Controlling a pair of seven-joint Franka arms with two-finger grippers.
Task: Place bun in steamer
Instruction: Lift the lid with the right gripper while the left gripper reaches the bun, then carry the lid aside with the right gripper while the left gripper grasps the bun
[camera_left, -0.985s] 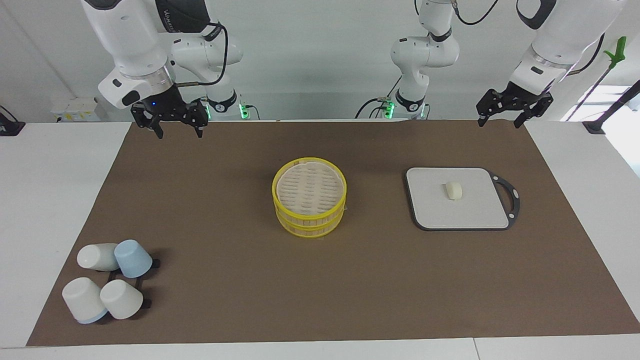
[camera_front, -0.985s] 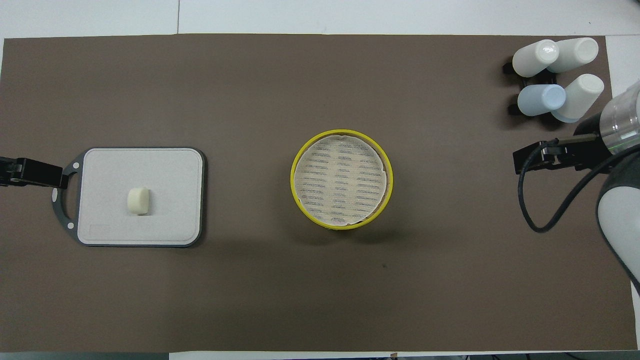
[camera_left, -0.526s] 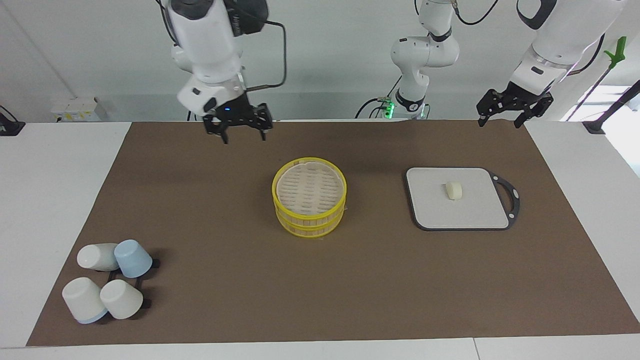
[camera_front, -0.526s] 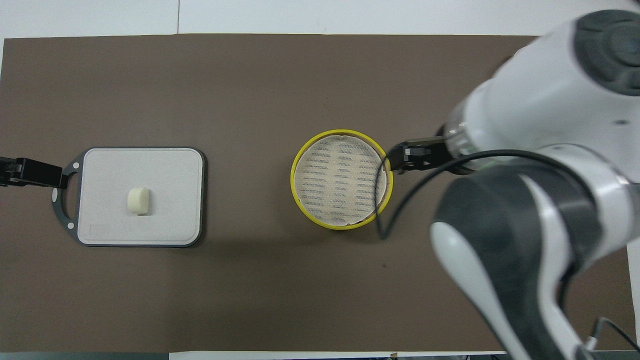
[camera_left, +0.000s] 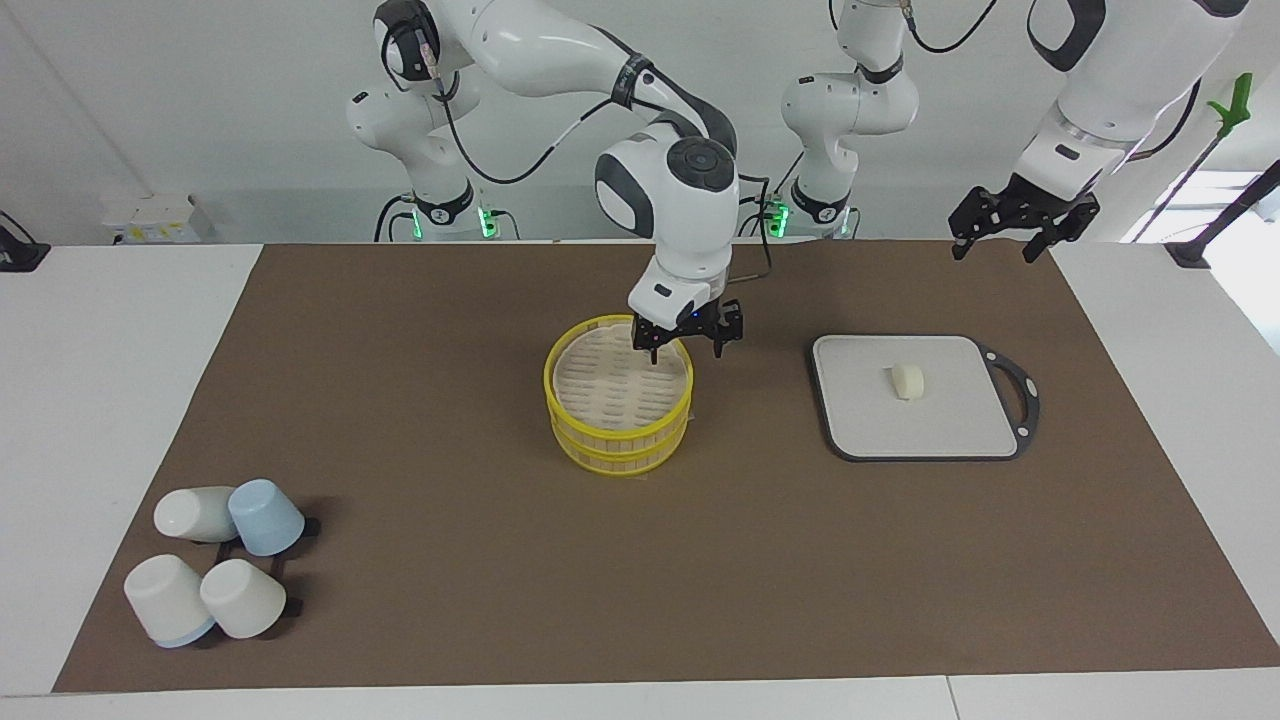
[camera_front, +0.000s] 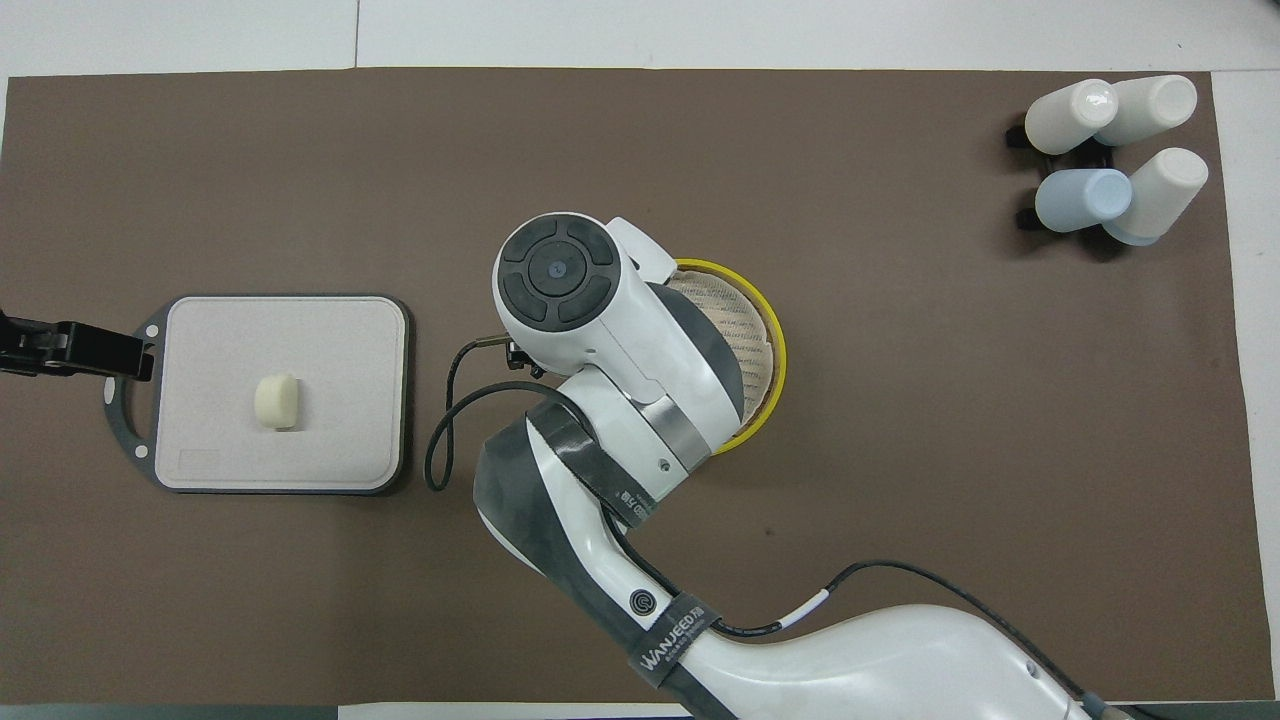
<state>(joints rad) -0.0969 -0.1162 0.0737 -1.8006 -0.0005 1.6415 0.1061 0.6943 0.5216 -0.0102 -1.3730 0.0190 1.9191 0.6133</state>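
- two arms, one small bun (camera_left: 907, 381): it lies alone on the grey cutting board (camera_left: 870, 430), toward the left arm's end of the tabletop, well apart from the steamer (camera_left: 619, 395) at the middle of the brown mat (camera_left: 400, 400).
- the steamer is open, with a perforated paper liner inside, so by my reading the bun can go straight in.
- the right gripper (camera_left: 687, 337) hangs low over the steamer's rim, on the side toward the board, fingers spread wide and holding nothing; one fingertip is over the liner, the other just outside the rim.
- the left gripper (camera_left: 1020, 220) hovers over the mat's edge by the board's handle (camera_left: 1020, 385), fingers wide and empty; this arm is starting to move.
- the relation that counts: the bun lies from the right gripper toward the left arm's end, with bare mat between. the left gripper looks the nearer of the two, so the pick likely falls to it.
- the bun's long axis seems to run toward and away from the robots, though it is nearly round.
- four cups (camera_left: 215, 560) sit far toward the right arm's end, out of the way.
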